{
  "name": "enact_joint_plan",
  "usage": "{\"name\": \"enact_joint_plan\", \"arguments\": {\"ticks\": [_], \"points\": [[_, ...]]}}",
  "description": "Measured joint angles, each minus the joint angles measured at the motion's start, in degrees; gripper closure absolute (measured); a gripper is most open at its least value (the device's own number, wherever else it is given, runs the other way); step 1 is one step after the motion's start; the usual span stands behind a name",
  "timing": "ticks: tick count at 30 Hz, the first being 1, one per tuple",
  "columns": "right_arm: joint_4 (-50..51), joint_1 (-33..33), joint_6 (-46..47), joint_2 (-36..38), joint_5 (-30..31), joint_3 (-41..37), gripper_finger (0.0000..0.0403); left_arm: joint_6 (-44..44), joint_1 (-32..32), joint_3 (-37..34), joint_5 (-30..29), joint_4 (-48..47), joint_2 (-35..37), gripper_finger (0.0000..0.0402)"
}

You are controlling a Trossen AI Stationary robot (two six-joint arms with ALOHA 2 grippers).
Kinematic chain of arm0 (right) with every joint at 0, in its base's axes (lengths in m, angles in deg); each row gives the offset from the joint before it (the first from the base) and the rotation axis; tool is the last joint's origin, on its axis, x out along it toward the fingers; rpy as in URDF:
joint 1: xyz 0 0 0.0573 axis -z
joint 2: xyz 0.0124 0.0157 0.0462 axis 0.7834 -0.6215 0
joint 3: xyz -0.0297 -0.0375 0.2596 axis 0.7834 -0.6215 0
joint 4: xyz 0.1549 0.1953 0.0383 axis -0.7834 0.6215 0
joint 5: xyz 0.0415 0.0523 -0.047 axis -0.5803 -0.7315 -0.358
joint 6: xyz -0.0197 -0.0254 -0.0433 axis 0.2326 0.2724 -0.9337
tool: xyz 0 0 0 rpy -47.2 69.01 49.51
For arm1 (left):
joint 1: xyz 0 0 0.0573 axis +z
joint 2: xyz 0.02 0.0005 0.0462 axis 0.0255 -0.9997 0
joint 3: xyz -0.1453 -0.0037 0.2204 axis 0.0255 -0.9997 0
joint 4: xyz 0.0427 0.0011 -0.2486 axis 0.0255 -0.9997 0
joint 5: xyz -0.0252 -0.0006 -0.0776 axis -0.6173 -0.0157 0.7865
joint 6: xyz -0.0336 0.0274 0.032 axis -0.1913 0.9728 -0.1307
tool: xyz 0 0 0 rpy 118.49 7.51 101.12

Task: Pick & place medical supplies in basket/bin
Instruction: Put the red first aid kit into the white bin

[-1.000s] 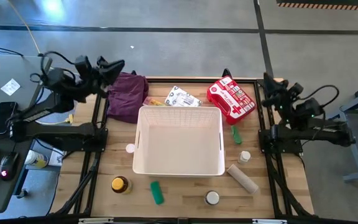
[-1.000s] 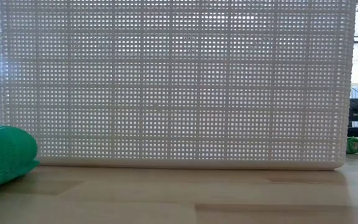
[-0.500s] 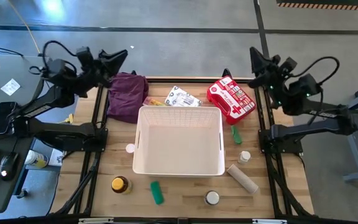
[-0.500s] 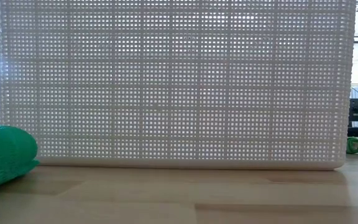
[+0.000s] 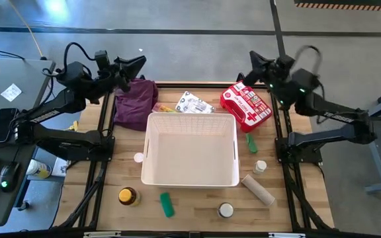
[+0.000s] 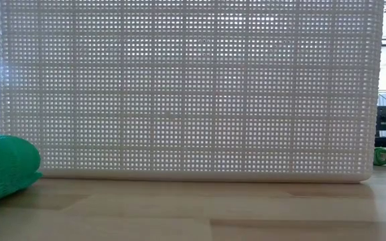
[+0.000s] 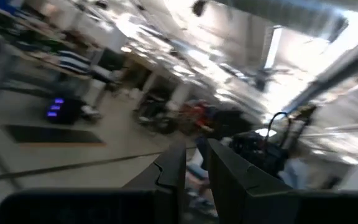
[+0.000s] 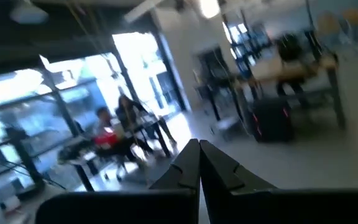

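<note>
Only right gripper raised since earlier: left gripper (image 5: pixel 139 63) slightly ajar, right gripper (image 5: pixel 253 59) closed, both empty.

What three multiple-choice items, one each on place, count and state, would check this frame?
1. Where is the red first-aid pouch?
A. in the basket
B. outside the basket's far right corner
C. at the near edge of the table

2. How many green things lie on the table?
A. none
B. two
C. five

3. How is the white basket?
A. empty
B. half full
C. tipped over

Key: 1 B, it lies on the wood beside the basket; 2 B, a green tube in front and a green piece on the right; 3 A, only its bare floor shows.
</note>
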Motion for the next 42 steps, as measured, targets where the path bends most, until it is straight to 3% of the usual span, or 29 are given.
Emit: {"name": "enact_joint_plan", "arguments": {"ticks": [4,7,9,13,16,19,27,34,42], "points": [[18.15,10.10,11.46,-2.55,-16.78,3.14,0.0402,0.17,0.02,6.00,-6.44,-14.11,-1.36,0.0300],[27.12,15.89,13.23,-5.68,-29.08,5.67,0.0401,0.15,0.01,12.87,-9.28,-25.04,-3.99,0.0300],[33.50,19.01,13.29,-8.06,-33.44,7.45,0.0395,0.10,0.00,18.41,-11.56,-32.41,-6.49,0.0300],[43.32,23.15,12.75,-12.60,-37.13,8.30,0.0367,-3.19,0.04,28.07,-18.51,-47.91,-12.05,0.0300],[47.48,24.90,13.93,-15.85,-41.18,7.09,0.0331,-5.30,0.02,33.26,-19.69,-55.10,-15.71,0.0300],[49.15,25.42,14.12,-18.74,-44.32,6.70,0.0288,-7.60,0.00,36.99,-18.32,-59.69,-18.48,0.0300],[48.73,26.32,18.42,-26.18,-44.69,6.71,0.0193,-9.39,0.00,41.13,-15.40,-61.30,-21.46,0.0300],[48.65,25.34,19.58,-33.74,-51.23,6.71,0.0179,-9.31,0.00,41.34,-15.41,-65.74,-21.52,0.0300],[48.69,24.80,21.93,-37.65,-50.05,6.71,0.0179,-9.29,0.00,41.34,-13.85,-69.74,-21.52,0.0300]]}}
